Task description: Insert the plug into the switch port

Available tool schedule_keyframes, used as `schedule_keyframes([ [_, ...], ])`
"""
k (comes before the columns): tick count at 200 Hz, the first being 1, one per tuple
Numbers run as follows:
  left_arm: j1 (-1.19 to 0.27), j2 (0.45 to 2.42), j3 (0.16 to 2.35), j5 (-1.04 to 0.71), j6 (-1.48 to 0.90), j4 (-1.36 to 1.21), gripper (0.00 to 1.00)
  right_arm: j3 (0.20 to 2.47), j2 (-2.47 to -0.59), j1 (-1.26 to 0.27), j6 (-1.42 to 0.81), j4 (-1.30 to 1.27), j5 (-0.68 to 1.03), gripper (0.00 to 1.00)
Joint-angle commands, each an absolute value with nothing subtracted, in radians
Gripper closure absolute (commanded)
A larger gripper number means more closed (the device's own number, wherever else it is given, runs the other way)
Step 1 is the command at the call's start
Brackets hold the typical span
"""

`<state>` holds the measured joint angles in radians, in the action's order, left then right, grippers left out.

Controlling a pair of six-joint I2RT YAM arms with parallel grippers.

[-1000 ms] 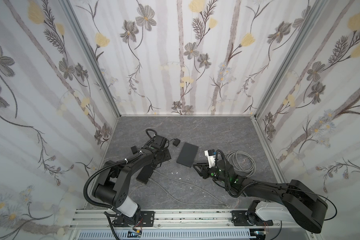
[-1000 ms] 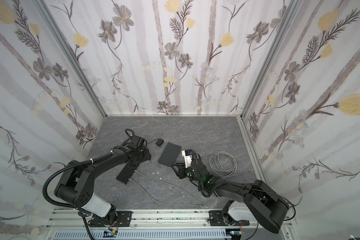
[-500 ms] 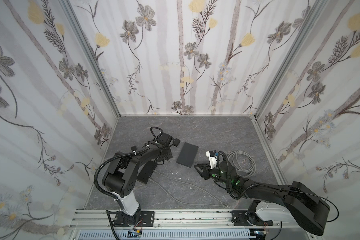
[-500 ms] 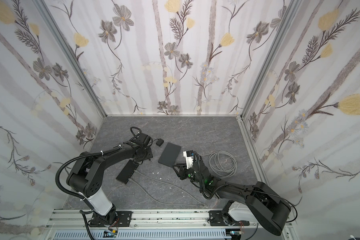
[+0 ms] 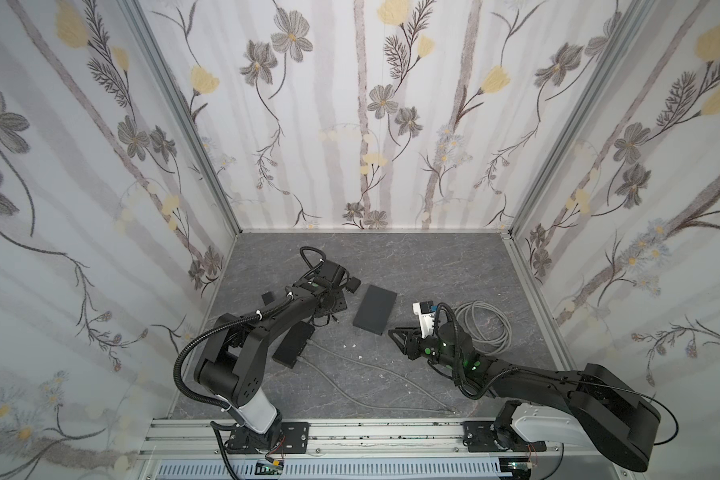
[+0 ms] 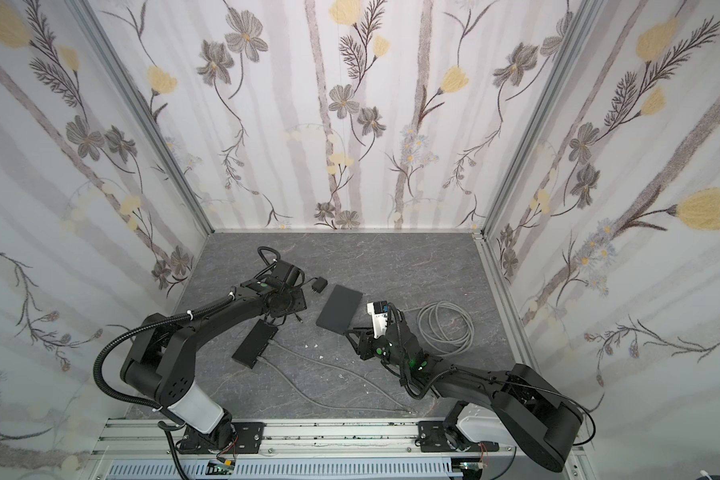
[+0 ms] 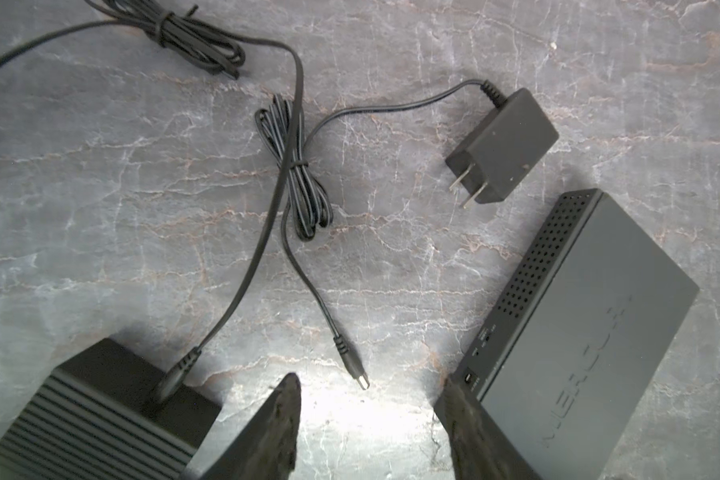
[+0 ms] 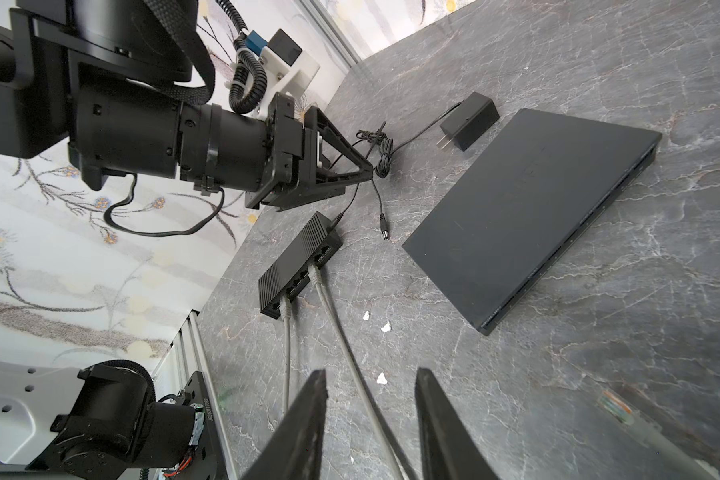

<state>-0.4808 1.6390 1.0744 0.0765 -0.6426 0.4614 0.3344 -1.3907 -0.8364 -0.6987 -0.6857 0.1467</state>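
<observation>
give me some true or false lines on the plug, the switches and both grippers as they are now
1. The barrel plug lies loose on the table, ungripped. True.
2. The right gripper is clamped on a grey cable. False: its jaws are open and empty.
3. Two grey cables are plugged into the small ribbed switch. True.
4. The power adapter sits in a wall socket. False: it lies on the table, prongs bare.
5. The large flat switch stands on edge. False: it lies flat.
6. The left gripper is open. True.
</observation>
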Motion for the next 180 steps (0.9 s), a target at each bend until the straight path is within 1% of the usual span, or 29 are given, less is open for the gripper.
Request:
schedule_keyframes([
  [1,-0.490,1.646,1.087,0.108,-0.696,0.546,0.43,0.337,-1.399,-0.836,-0.707,-0.737,0.141,0.63],
  [27,-0.508,1.682,1.116,0.188,-0.712,0.588,0.44,0.336,-1.399,-0.836,-0.707,-0.737,0.144,0.63],
  [66,-0.508,1.766,1.184,0.243,-0.688,0.616,0.46,0.324,-1.388,-0.836,-0.710,-0.746,0.145,0.62],
  [71,-0.507,1.781,1.196,0.248,-0.687,0.622,0.48,0.324,-1.387,-0.835,-0.712,-0.747,0.144,0.62],
  [82,-0.508,1.816,1.220,0.253,-0.684,0.633,0.57,0.322,-1.385,-0.836,-0.713,-0.747,0.146,0.63],
  [85,-0.508,1.825,1.225,0.254,-0.684,0.635,0.58,0.321,-1.384,-0.836,-0.713,-0.748,0.145,0.63],
  [106,-0.507,1.864,1.236,0.262,-0.690,0.625,0.58,0.316,-1.380,-0.836,-0.712,-0.752,0.145,0.63],
  [138,-0.506,1.909,1.252,0.266,-0.698,0.626,0.55,0.315,-1.381,-0.836,-0.712,-0.755,0.147,0.63],
  [180,-0.506,1.934,1.255,0.258,-0.704,0.625,0.56,0.314,-1.383,-0.836,-0.711,-0.759,0.149,0.63],
])
